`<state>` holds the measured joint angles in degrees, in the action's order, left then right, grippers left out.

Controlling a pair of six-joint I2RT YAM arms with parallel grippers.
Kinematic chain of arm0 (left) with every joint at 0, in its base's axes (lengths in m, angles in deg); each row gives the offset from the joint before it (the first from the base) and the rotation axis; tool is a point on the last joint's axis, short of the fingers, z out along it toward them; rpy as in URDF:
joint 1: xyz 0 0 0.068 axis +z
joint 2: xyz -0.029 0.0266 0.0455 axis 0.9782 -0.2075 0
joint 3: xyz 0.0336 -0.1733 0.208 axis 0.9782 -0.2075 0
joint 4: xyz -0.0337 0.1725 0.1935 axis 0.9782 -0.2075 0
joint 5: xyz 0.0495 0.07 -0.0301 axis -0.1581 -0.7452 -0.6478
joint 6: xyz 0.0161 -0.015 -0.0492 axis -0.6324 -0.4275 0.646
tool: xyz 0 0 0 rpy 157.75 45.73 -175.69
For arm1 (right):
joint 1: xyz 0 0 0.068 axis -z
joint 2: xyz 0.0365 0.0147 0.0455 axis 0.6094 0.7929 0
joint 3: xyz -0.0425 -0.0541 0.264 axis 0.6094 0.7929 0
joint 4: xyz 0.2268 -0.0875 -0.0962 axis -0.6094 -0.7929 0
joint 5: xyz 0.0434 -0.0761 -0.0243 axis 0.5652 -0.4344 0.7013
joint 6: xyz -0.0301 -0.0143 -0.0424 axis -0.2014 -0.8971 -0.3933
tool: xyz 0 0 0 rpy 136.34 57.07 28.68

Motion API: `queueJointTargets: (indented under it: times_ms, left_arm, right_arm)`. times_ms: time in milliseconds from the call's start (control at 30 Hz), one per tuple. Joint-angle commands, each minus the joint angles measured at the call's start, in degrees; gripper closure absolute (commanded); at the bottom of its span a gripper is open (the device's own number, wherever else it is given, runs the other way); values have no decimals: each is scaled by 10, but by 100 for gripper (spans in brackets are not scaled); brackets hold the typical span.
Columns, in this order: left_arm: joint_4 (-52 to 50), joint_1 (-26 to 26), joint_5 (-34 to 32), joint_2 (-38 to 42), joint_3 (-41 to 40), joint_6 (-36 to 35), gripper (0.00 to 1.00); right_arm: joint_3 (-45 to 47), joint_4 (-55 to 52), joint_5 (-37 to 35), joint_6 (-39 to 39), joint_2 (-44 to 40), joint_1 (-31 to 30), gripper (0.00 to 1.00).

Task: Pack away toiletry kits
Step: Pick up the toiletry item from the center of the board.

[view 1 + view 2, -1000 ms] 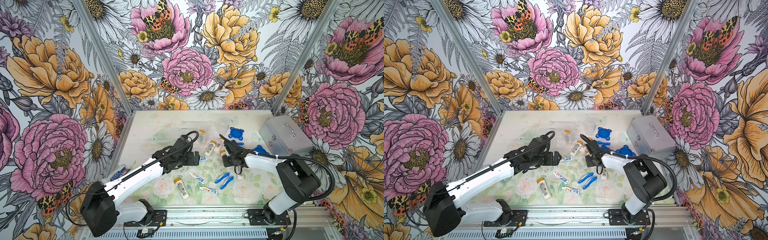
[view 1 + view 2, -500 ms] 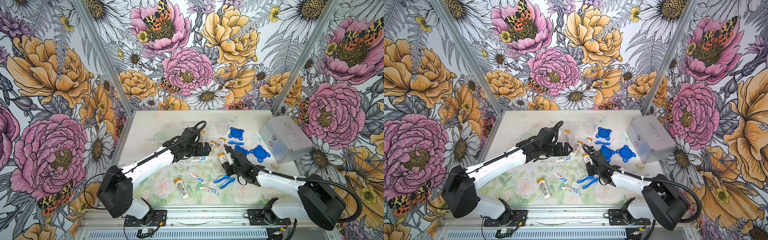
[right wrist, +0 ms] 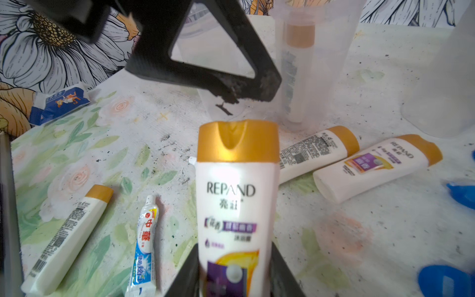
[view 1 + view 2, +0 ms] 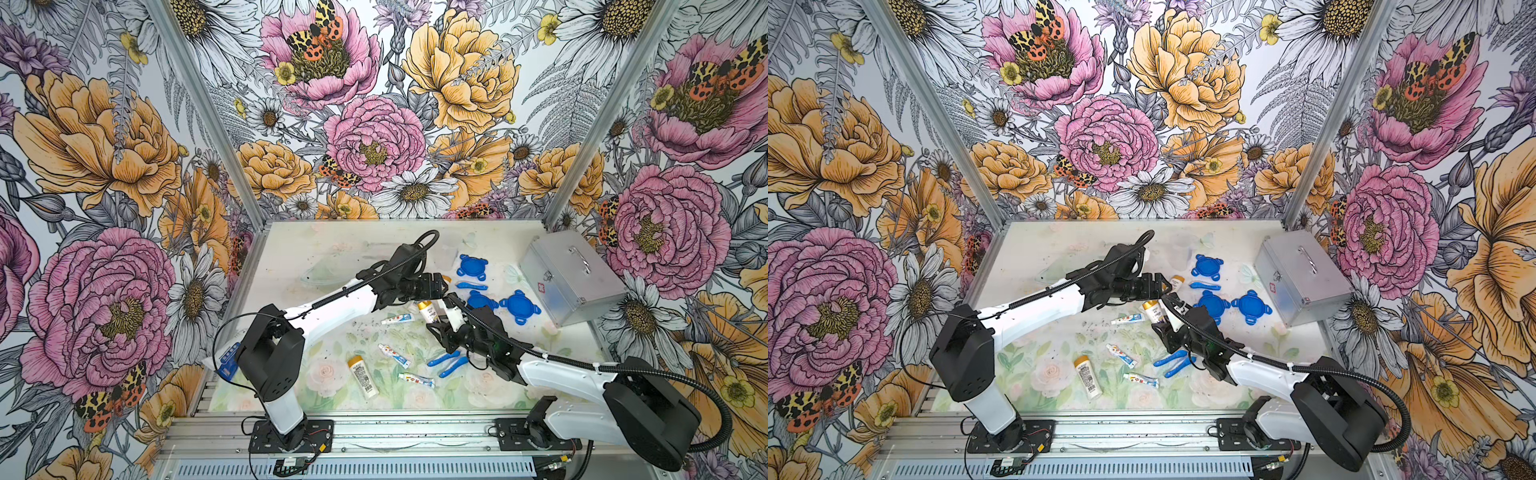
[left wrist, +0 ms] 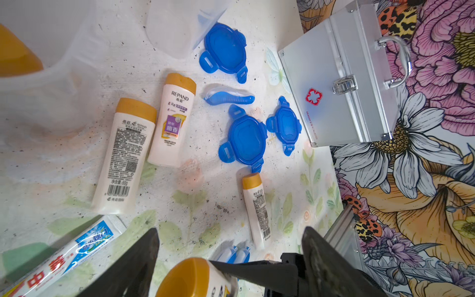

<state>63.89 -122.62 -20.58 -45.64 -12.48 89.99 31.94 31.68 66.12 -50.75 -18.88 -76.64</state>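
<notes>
Orange-capped and white, one bottle (image 3: 236,192) is grasped by the right hand (image 3: 235,270) over the counter (image 4: 291,257), well apart from the silver case (image 4: 573,278). The left hand (image 5: 230,230) is released, with its fingers spread wide around that bottle's cap. A blue lid (image 4: 519,306) lies near the case, between it and the held bottle. A blue toothbrush (image 4: 471,286) lies farther from the case.
</notes>
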Motion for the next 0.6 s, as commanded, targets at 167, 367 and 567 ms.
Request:
queueJointTargets:
  times_ms: [167, 367, 567]
  left_arm:
    - [-13, 23, -1, 55, -49, -11, 16]
    - [-27, 2, 25, 51, -47, -32, 24]
    - [-26, -5, 33, 43, -48, -33, 43]
  right_arm:
    - [0, 100, 31, 1, -21, -4, 76]
    - [-14, 101, 23, 4, -12, -4, 76]
    - [-27, 119, 29, 4, 4, -4, 76]
